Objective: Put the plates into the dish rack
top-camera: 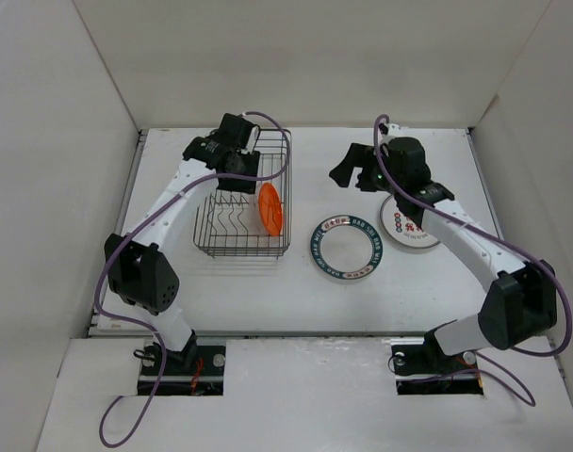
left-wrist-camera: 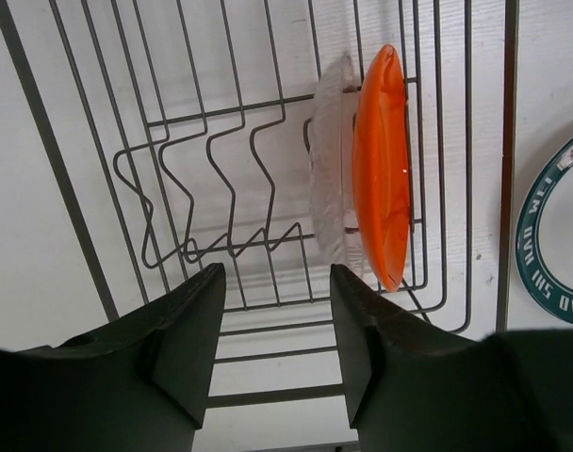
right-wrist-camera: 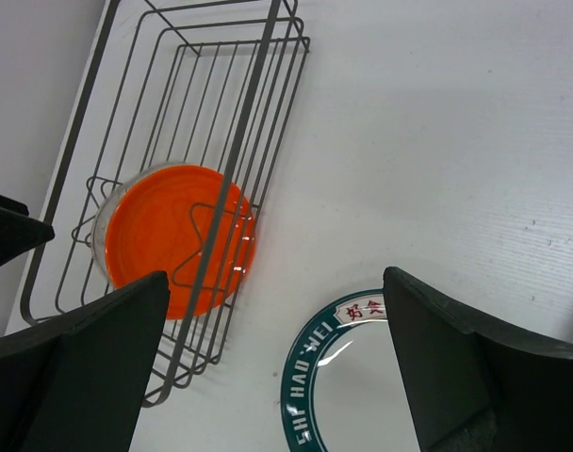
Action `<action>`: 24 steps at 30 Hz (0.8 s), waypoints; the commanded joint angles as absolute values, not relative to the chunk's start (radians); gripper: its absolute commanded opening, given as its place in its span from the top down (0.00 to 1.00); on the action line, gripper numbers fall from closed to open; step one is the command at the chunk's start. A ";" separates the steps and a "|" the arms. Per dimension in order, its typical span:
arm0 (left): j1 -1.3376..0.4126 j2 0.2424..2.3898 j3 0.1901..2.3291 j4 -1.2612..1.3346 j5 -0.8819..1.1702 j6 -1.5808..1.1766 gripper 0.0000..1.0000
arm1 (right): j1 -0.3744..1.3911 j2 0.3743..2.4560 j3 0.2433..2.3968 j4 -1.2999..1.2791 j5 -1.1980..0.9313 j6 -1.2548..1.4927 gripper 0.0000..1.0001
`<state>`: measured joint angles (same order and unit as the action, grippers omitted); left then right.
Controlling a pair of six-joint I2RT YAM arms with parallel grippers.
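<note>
The dish rack [top-camera: 241,251] stands left of centre. The small orange plate [top-camera: 270,208] stands on edge at its right end, with the small clear plate [left-wrist-camera: 330,169] upright against it. The white plate with the teal lettered rim [top-camera: 346,247] lies flat on the table right of the rack. The grey-rimmed plate with red-green characters [top-camera: 405,229] lies further right, partly under my right arm. The black plate is out of view. My left gripper [top-camera: 237,174] is open and empty above the rack's far side. My right gripper [top-camera: 348,168] is open and empty, above the table beyond the teal-rimmed plate.
White walls enclose the table on the left, back and right. In the left wrist view the rack's divider tines [left-wrist-camera: 221,202] left of the two plates hold nothing. The right wrist view shows the rack's rim [right-wrist-camera: 258,94], the orange plate [right-wrist-camera: 164,235] and the teal rim [right-wrist-camera: 310,377].
</note>
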<state>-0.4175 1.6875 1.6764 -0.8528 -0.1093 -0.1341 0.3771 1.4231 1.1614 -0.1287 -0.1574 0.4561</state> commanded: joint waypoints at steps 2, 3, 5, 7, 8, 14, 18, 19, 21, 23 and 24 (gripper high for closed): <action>-0.420 1.647 1.717 -0.848 -0.069 -0.118 0.54 | 0.353 1.448 1.152 -0.103 -0.158 0.451 0.01; -0.420 1.647 1.717 -0.848 -0.069 -0.118 0.54 | 0.330 1.448 1.152 -0.103 -0.158 0.451 0.01; -0.420 1.638 1.717 -0.848 -0.069 -0.109 0.44 | 0.302 1.457 1.161 -0.103 -0.128 0.440 0.01; -0.420 1.614 1.726 -0.848 -0.106 -0.109 0.26 | 0.217 1.457 1.161 -0.094 -0.091 0.440 0.01; -0.420 1.600 1.726 -0.848 -0.121 -0.109 0.12 | 0.174 1.457 1.152 -0.081 -0.091 0.440 0.01; -0.379 1.511 1.692 -0.796 -0.144 -0.052 0.01 | -0.096 1.551 1.127 -0.015 -0.137 0.465 0.01; -0.322 1.479 1.692 -0.776 -0.048 -0.002 0.01 | -0.184 1.624 1.155 -0.015 -0.126 0.474 0.01; -0.322 1.464 1.692 -0.776 -0.026 0.008 0.01 | -0.199 1.669 1.178 -0.024 -0.126 0.474 0.01; -0.313 1.453 1.692 -0.767 -0.012 0.017 0.01 | -0.241 1.727 1.216 -0.034 -0.171 0.474 0.01; -0.313 1.453 1.704 -0.767 -0.003 0.017 0.01 | -0.264 1.805 1.276 -0.055 -0.202 0.462 0.01; -0.313 1.453 1.713 -0.767 -0.003 0.017 0.01 | -0.273 1.822 1.288 -0.055 -0.216 0.462 0.01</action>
